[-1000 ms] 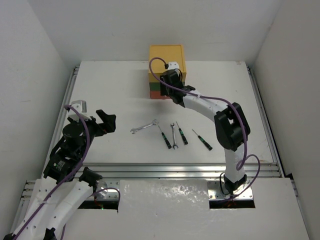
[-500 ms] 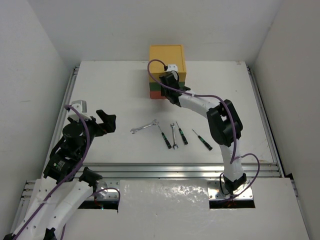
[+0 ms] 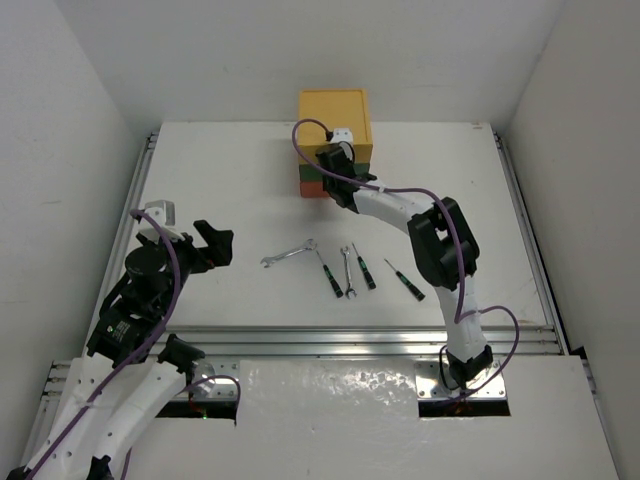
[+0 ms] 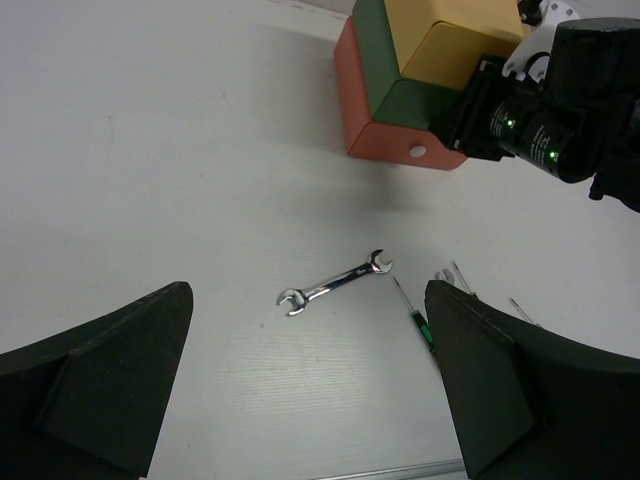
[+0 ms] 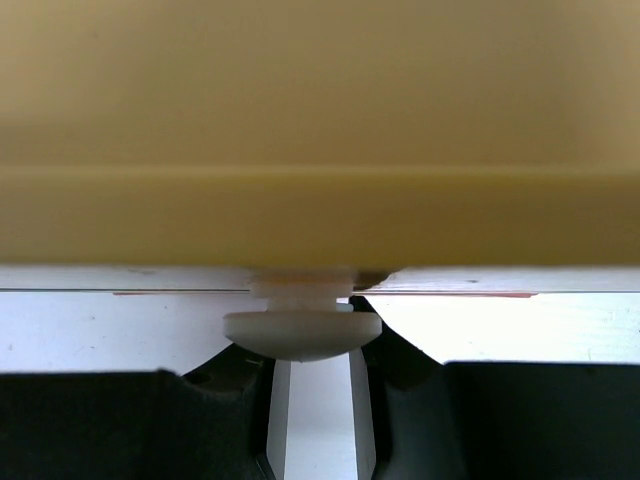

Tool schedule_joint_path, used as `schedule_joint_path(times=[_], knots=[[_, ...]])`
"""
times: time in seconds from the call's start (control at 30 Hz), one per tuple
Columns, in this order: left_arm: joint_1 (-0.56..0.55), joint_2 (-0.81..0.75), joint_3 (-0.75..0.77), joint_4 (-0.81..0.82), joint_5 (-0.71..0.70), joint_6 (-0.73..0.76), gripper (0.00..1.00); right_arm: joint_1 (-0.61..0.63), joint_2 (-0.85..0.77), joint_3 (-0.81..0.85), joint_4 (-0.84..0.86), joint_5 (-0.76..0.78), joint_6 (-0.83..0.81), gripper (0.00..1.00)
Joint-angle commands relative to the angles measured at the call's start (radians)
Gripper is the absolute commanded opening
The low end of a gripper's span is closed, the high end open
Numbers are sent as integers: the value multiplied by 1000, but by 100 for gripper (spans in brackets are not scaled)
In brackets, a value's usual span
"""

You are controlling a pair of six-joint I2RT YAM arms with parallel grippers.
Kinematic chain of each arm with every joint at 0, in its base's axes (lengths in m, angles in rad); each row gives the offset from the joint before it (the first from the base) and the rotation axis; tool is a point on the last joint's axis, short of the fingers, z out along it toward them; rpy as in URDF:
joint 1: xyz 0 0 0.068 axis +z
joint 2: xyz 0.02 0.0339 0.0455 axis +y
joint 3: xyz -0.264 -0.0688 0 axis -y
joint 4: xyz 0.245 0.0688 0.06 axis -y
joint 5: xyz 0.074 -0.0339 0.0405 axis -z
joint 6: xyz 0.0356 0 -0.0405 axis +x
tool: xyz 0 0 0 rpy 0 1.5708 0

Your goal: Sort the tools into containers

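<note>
- Left gripper: jaws wide open and empty, over the table's left side.
- Two silver wrenches and three thin screwdrivers lie apart in a row mid-table.
- Right gripper: jaws closed around the white knob of the green drawer.

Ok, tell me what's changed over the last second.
The right arm swung left and toward the chest, carrying the right gripper slightly left across its front. Its jaws now flank a white knob, though whether they grip it is unclear. Nothing was let go. The left gripper and the tools stayed put.
</note>
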Motion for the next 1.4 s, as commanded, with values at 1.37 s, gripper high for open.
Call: schedule_joint_path(times=[1.37], knots=[[-4,-7,-3,51,7,8,100,4,-144,-154,88,-42,30,36]])
